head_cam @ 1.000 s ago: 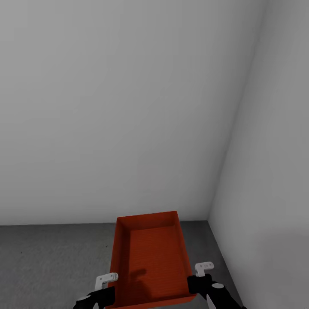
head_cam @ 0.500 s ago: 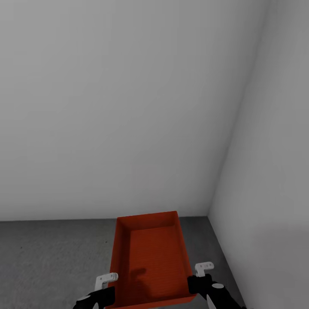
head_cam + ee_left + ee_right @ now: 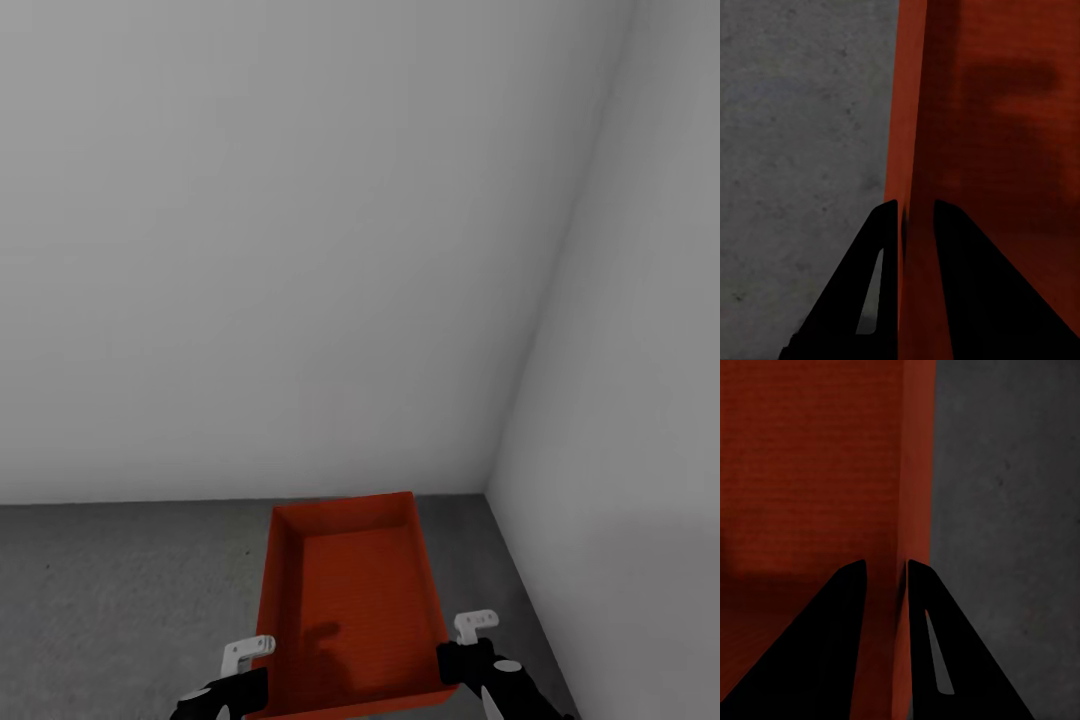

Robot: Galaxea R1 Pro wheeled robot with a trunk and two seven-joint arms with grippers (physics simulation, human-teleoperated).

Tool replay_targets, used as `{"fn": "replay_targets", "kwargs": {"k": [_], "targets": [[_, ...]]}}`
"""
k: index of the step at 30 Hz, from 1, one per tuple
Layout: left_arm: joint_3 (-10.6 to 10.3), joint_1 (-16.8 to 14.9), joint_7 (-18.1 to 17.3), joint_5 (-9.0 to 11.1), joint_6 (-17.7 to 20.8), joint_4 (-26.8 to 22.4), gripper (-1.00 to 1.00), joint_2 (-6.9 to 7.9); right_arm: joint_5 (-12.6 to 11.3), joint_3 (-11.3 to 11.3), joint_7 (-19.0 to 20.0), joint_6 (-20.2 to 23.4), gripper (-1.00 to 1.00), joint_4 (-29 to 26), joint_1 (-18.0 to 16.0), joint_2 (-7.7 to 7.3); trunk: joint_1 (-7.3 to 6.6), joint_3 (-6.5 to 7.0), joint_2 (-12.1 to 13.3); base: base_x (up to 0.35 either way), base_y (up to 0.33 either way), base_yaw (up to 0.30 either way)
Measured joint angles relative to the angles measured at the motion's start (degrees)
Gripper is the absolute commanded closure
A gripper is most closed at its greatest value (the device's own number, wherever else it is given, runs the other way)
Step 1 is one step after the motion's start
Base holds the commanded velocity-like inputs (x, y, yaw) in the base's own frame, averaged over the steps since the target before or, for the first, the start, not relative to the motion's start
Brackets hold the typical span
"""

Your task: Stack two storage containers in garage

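Pale grey walls meet in a corner above the dark concrete floor, where one orange-red storage container hangs, carried. The left gripper pinches its left wall and the right gripper its right wall. Judging by this, the carrying step is ending; next it needs lowering flat onto the floor before release.

Bare utility room, garage-like. Plain pale grey walls, unpainted look, no trim. Two walls meet in corner at right of head view. Floor dark grey, matte, speckled like concrete; same speckled grey surface in both wrist views. Even, flat lighting, faint shading toward corner. Smooth textureless surfaces mark scene as simulator render. One household item here: orange-red open-topped storage container close to corner, suggesting storage use of room.
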Motion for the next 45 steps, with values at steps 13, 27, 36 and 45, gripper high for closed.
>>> {"fn": "replay_targets", "kwargs": {"k": [13, 27, 36, 45], "targets": [[0.0, 0.0, 0.0, 0.0, 0.0, 0.0, 1.00, 0.04, 0.0, 0.0, 0.0, 0.0, 1.00, 0.0, 0.0, 0.03, 2.86, -3.53, -5.2, 0.000, 0.000, 0.000], [0.0, 0.0, 0.0, -0.1, 0.0, 0.0, 1.00, -0.03, 0.0, -0.1, 0.0, 0.0, 1.00, 0.0, 0.0, -0.02, 5.93, -7.32, -10.8, 0.000, 0.000, 0.000], [0.0, 0.0, 0.1, -0.1, 0.0, 0.0, 1.00, -0.06, 0.0, -0.1, 0.1, 0.0, 1.00, 0.0, 0.0, -0.05, 7.91, -9.77, -14.4, 0.000, 0.000, 0.000], [0.0, 0.0, 0.1, -0.1, 0.0, 0.0, 1.00, -0.07, 0.0, -0.1, 0.1, 0.0, 1.00, 0.0, 0.0, -0.05, 9.89, -12.21, -18.1, 0.000, 0.000, 0.000]]}}
